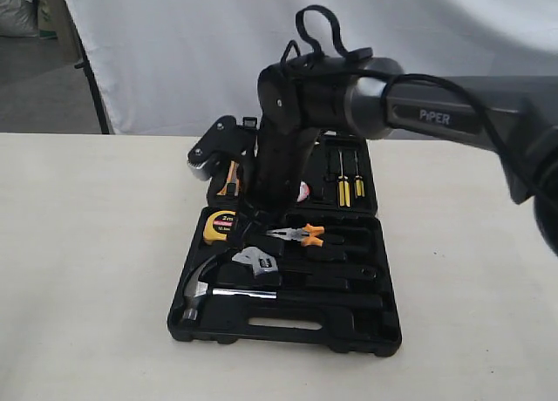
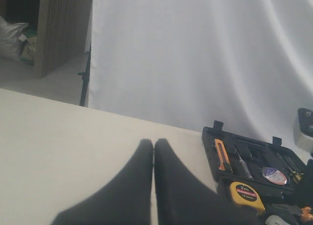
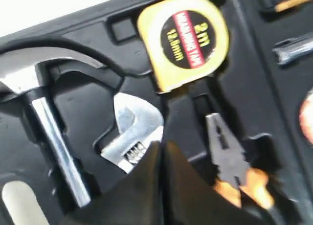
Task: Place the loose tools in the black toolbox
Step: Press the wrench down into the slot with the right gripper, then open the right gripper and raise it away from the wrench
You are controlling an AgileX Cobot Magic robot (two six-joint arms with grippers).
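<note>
Toolbox on table looks packed w/ hammer, wrench & tape roll, so w/ right gripper pinched closed, holding nothing, just above wrench, you're prob finishing: lift clear w/o snagging.

A: Condition of the black toolbox?
B: Open. Both moulded halves lie flat on the table, with the handle slot at the near edge.
A: And the claw hammer?
B: Near half, flat in its recess. Steel head to the left, black handle running right.
A: The adjustable wrench?
B: Just behind the claw hammer, roughly parallel, silver jaw head to the left. Full seating cannot be confirmed.
A: The tape roll?
B: Far half, lying flat, bluish label up.
</note>
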